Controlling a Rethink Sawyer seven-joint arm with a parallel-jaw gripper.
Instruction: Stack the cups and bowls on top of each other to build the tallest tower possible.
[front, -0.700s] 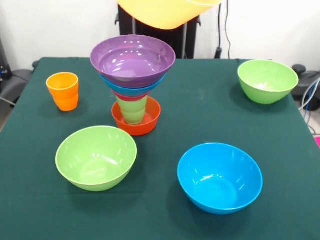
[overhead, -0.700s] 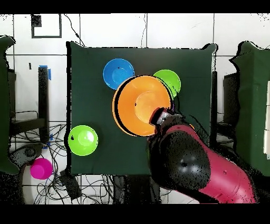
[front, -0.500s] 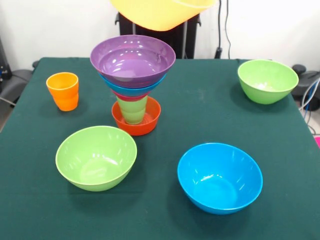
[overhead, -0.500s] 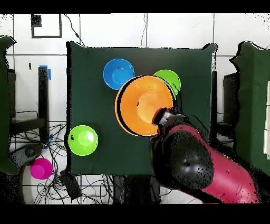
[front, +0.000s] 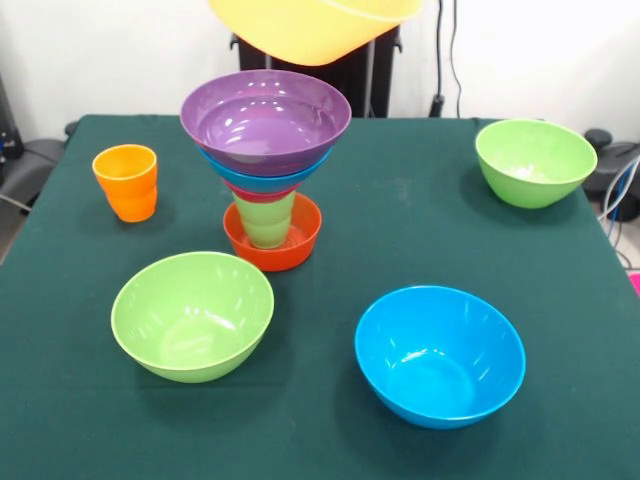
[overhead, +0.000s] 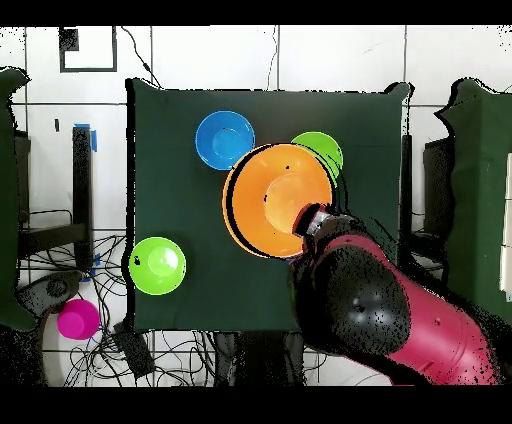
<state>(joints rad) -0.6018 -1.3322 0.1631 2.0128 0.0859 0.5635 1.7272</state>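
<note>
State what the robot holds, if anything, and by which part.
The large orange bowl, held in the air at its rim on the arm's side; the gripper can be seen from overhead at the end of the arm.

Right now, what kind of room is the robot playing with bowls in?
Probably a robot lab or test room. A red and black arm works at a table draped in green cloth, loose cables trail over the tiled floor, and cameras watch from two sides.

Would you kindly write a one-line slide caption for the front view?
Large orange bowl held above the tower, topped by a purple bowl.
</note>
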